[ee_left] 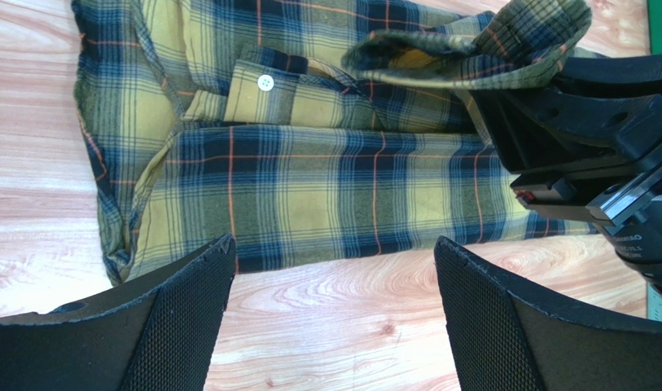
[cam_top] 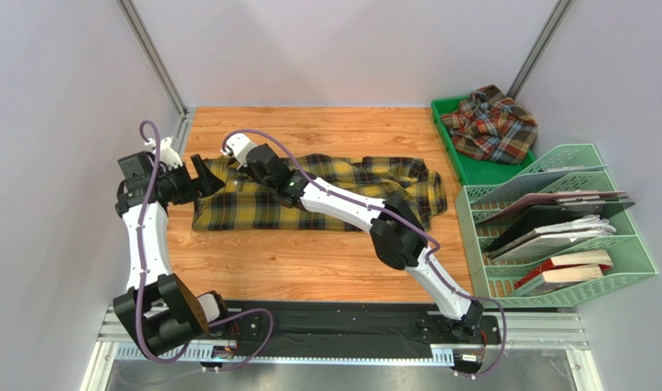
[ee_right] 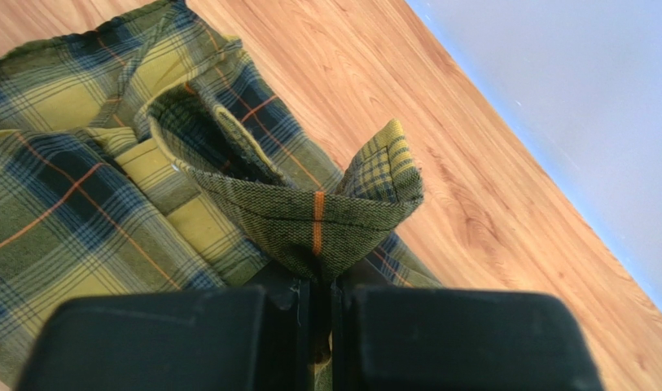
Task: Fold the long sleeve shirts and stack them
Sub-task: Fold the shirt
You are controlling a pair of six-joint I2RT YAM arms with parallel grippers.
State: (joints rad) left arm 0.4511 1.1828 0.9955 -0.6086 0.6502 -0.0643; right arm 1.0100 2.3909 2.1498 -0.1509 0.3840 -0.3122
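The yellow and black check long sleeve shirt point(cam_top: 342, 195) lies spread across the middle of the wooden table. My right gripper point(cam_top: 259, 167) hovers over its left part, shut on a raised fold of that shirt point(ee_right: 309, 216); the jaws point(ee_right: 316, 281) meet on the cloth. The left wrist view shows the lifted fold point(ee_left: 472, 41) above the flat shirt point(ee_left: 309, 187). My left gripper point(cam_top: 199, 176) stands open at the shirt's left edge, its fingers point(ee_left: 334, 244) wide apart over the cloth. The rust-red shirt point(cam_top: 490, 124) lies crumpled in the tray.
A green plastic tray point(cam_top: 472, 167) sits at the back right. In front of it stands a pale green file rack point(cam_top: 627, 244) with folders and books. White walls close in on the left, back and right of the table point(cam_top: 309, 261).
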